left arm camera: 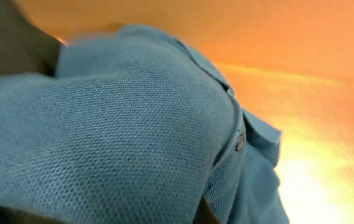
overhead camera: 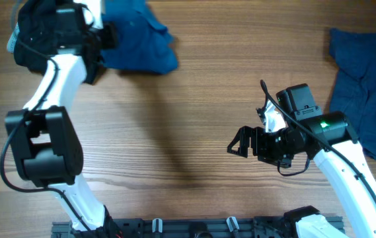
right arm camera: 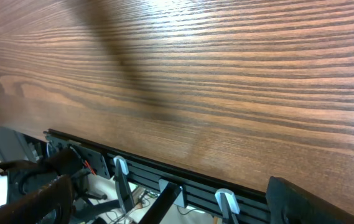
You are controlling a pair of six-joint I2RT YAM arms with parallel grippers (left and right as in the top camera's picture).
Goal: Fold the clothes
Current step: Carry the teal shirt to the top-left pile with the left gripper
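A medium-blue polo shirt (overhead camera: 140,41) hangs from my left gripper above the table's far left. My left gripper (overhead camera: 108,36) is at the shirt's left edge. In the left wrist view the shirt's knit cloth (left arm camera: 121,137) fills a little over half the picture and covers the jaws; a button (left arm camera: 239,143) shows on its placket. The gripper is shut on this cloth. A darker blue garment (overhead camera: 366,86) lies spread at the far right edge. My right gripper (overhead camera: 235,142) hovers over bare wood right of centre, open and empty, apart from both garments. Its dark fingers (right arm camera: 301,199) frame the lower corners of the right wrist view.
The wooden table (overhead camera: 194,99) runs between the two garments. A black rail with white clips (overhead camera: 194,228) lines the near edge and also shows in the right wrist view as the rail (right arm camera: 164,180). The left arm's base (overhead camera: 127,227) stands at the front left.
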